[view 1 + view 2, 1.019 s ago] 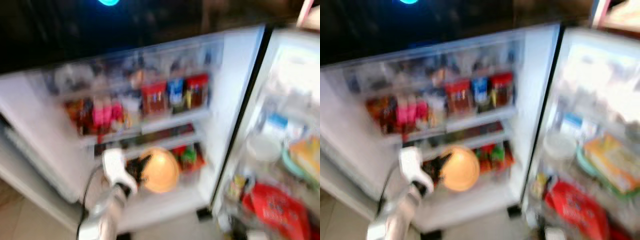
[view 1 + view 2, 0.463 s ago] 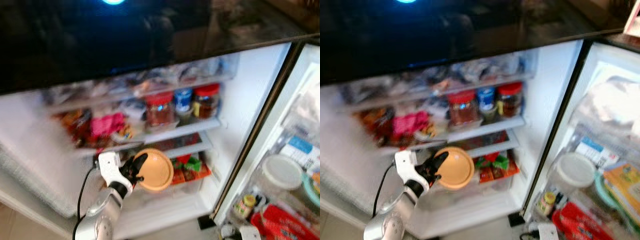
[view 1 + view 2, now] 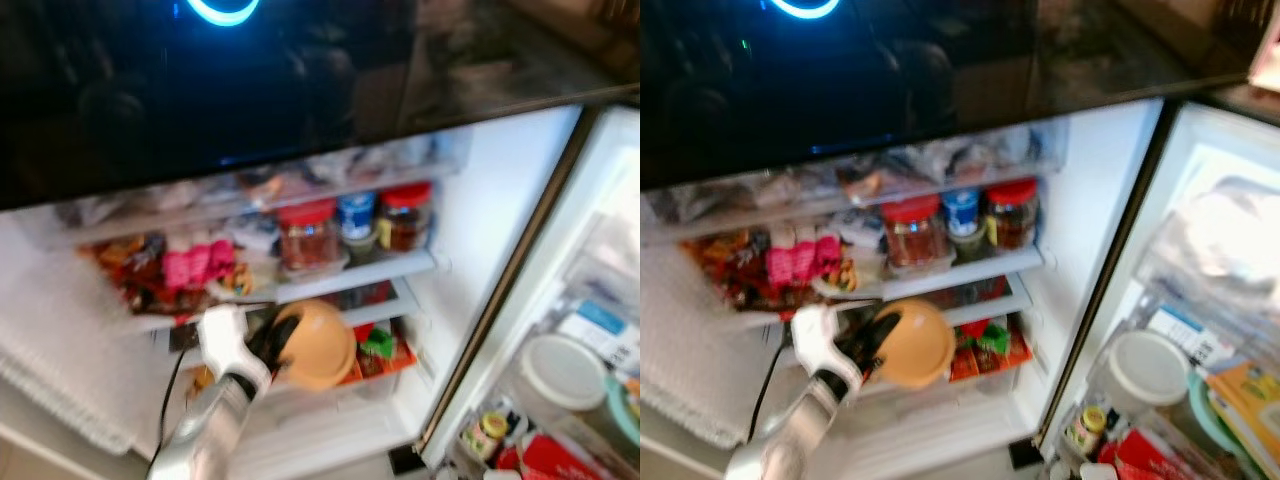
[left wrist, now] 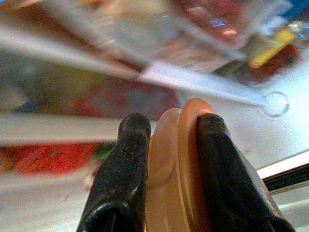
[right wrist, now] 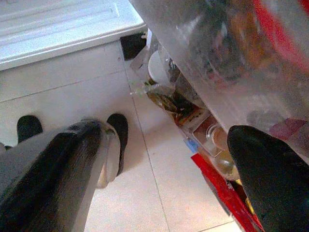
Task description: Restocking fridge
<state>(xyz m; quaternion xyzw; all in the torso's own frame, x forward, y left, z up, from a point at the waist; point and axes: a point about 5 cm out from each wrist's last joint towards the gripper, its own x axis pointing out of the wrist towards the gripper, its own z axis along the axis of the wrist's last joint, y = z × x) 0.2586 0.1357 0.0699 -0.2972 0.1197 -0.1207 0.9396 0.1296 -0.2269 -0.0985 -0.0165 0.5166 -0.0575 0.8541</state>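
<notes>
My left gripper [image 3: 276, 343] is shut on the rim of a round orange lidded tub, held on edge in front of the lower shelves of the open fridge [image 3: 455, 230]. In the left wrist view the two black fingers [image 4: 124, 164] pinch the tub [image 4: 179, 159] between them, with a white shelf edge and red packets behind. In the right wrist view, my right gripper [image 5: 166, 130] hangs open over the tiled floor, beside the fridge door's clear bins.
The middle shelf [image 3: 370, 276] holds red-lidded jars [image 3: 307, 235], a blue-lidded jar [image 3: 354, 214] and pink packets [image 3: 195, 268]. Red and green packets [image 3: 380, 350] fill the drawer below. The open door on the right carries a white-lidded tub [image 3: 558, 370] and small jars.
The camera view has shifted and sharpened. My left gripper keeps hold of the orange tub, which sits a little closer to the lower shelf edge.
</notes>
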